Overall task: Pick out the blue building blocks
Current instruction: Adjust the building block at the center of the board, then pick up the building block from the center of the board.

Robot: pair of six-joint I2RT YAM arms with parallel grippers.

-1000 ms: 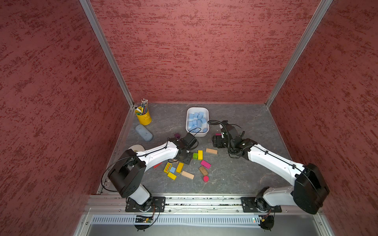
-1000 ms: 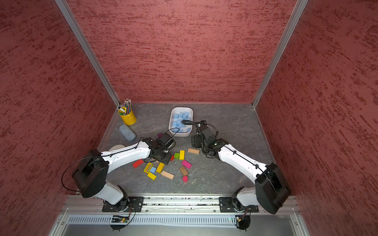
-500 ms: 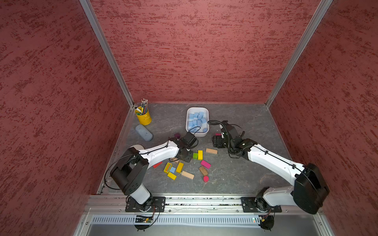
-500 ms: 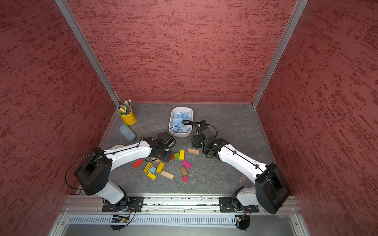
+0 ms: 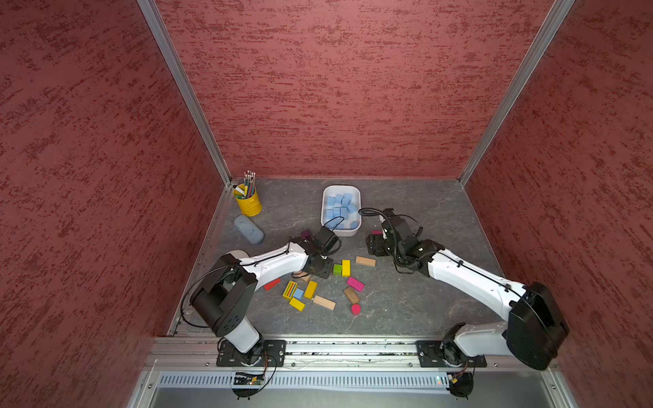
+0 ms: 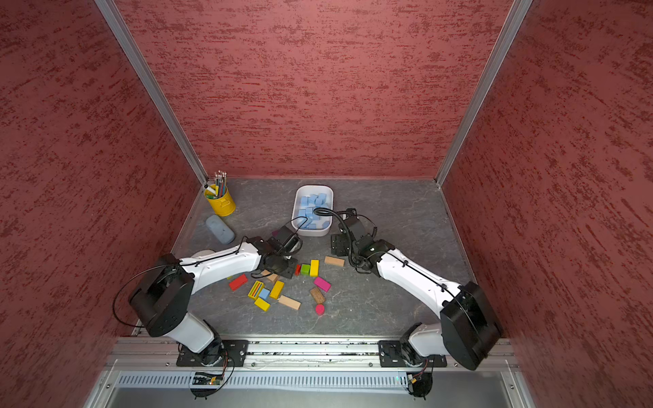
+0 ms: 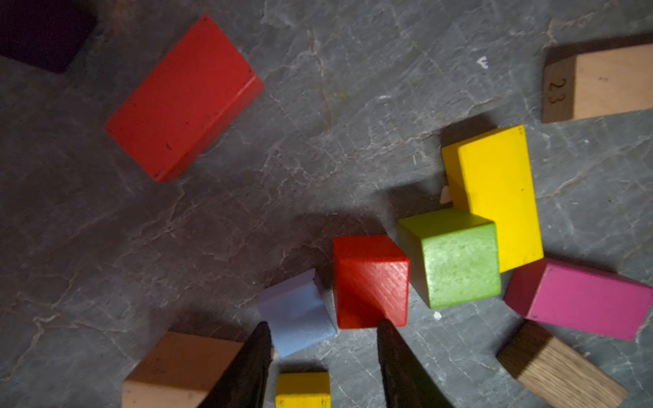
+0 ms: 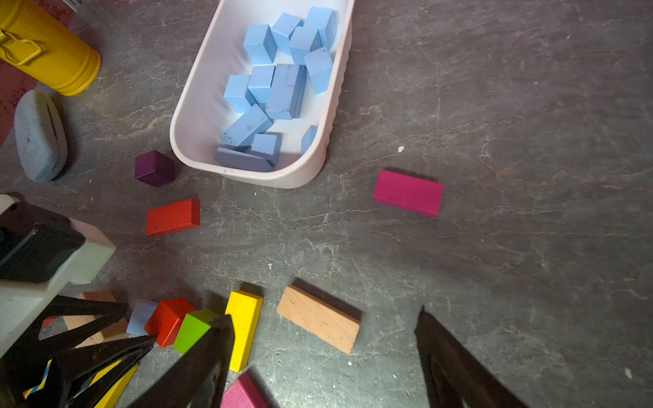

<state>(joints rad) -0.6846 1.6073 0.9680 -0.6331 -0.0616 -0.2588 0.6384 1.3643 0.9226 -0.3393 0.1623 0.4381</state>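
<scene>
- Blue cube (image 7: 296,312): lies on the tabletop near its centre, just beside a red cube (image 7: 371,281) and directly ahead of the left gripper's tips.
- Second blue block (image 5: 298,293): lies nearer the front edge, between a striped block (image 5: 289,289) and a yellow block (image 5: 310,289).
- Sorted blue blocks (image 8: 279,88): piled in the white tray (image 8: 198,106), near the middle of the rear edge.
- Left gripper (image 7: 323,321): jaws stand a narrow gap apart and clamp nothing. One fingertip (image 7: 261,339) overlaps a corner of the blue cube.
- Right gripper (image 8: 324,314): jaws stand wide and empty, near a plain wooden block (image 8: 318,318).
- Yellow cup (image 5: 249,205): stands in the rear left corner, with a grey case (image 5: 248,229) beside it along the left edge.
</scene>
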